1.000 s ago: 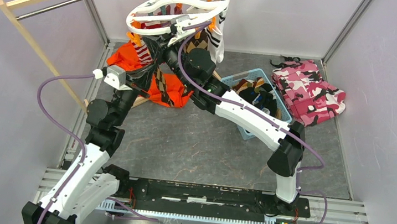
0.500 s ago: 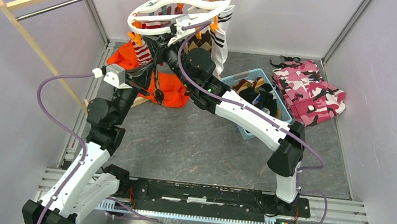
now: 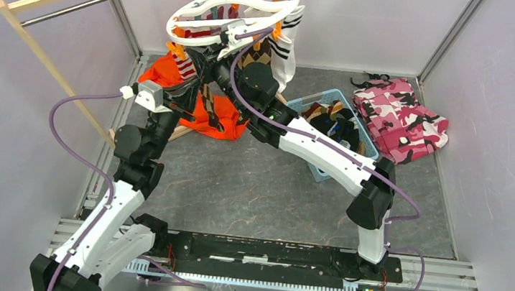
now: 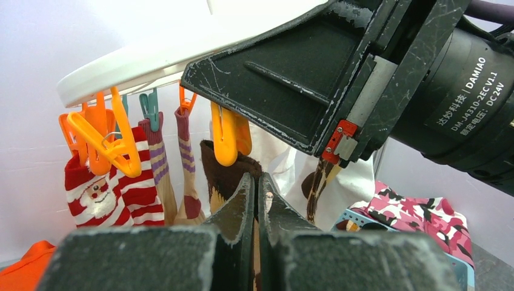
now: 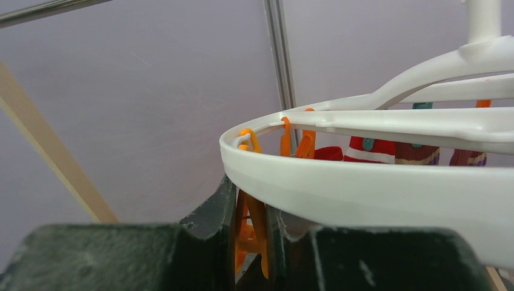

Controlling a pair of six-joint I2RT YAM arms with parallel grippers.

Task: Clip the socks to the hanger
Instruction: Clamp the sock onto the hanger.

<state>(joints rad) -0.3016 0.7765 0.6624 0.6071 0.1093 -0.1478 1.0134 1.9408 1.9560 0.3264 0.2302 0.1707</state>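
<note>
The white round hanger (image 3: 204,6) hangs at the back from the metal bar, with several socks clipped under it. My left gripper (image 4: 255,182) is shut on a brown argyle sock (image 4: 221,173) and holds its top just below an orange clip (image 4: 227,136). I cannot tell whether that clip bites the sock. In the top view the left gripper (image 3: 201,87) sits below the ring, and the sock (image 3: 206,108) dangles from it. My right gripper (image 5: 251,206) is shut on an orange clip (image 5: 250,224) right under the ring's rim (image 5: 363,188).
A red-and-white Santa sock (image 4: 109,194) and a tan one with purple stripes (image 4: 160,176) hang beside the brown one. A blue basket (image 3: 321,98) holds more socks. Pink camouflage cloth (image 3: 401,121), an orange garment (image 3: 168,78) and the wooden rack (image 3: 47,58) stand around.
The left arm has edged slightly up toward the hanger with the sock, and the ring has rocked a little. Both grips are unchanged.
</note>
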